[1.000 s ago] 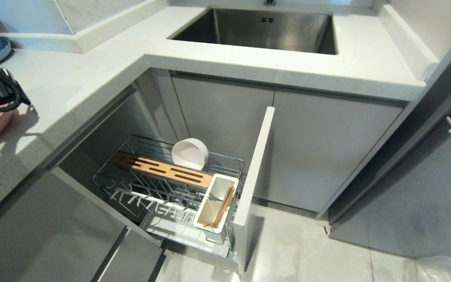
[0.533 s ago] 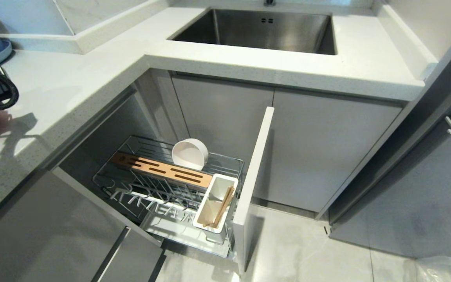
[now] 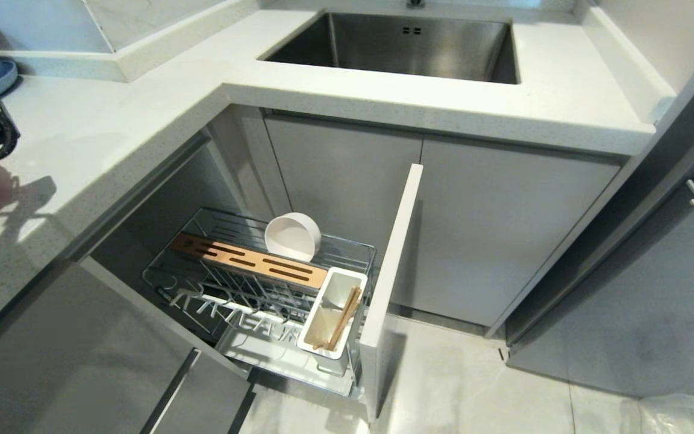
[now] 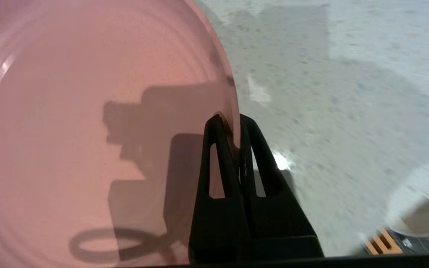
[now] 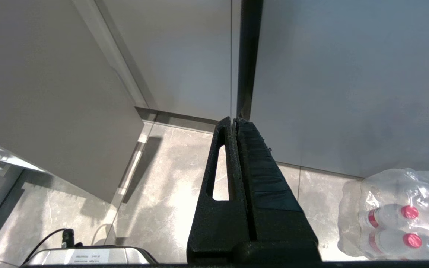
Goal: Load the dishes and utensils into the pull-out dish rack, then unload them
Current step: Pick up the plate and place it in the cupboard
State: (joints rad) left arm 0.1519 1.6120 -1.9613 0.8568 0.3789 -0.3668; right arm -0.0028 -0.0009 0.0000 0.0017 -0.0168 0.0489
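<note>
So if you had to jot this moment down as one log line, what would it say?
left gripper: shut on pink plate rim | right gripper: shut, parked | white bowl, chopsticks: in dish rack

The pull-out dish rack (image 3: 262, 289) is shown extended below the worktop (image 3: 112, 138). The cream-white bowl (image 3: 293, 236) is stood on edge behind the wooden strip (image 3: 247, 260); chopsticks (image 3: 342, 318) are held in the white caddy (image 3: 330, 313).
</note>
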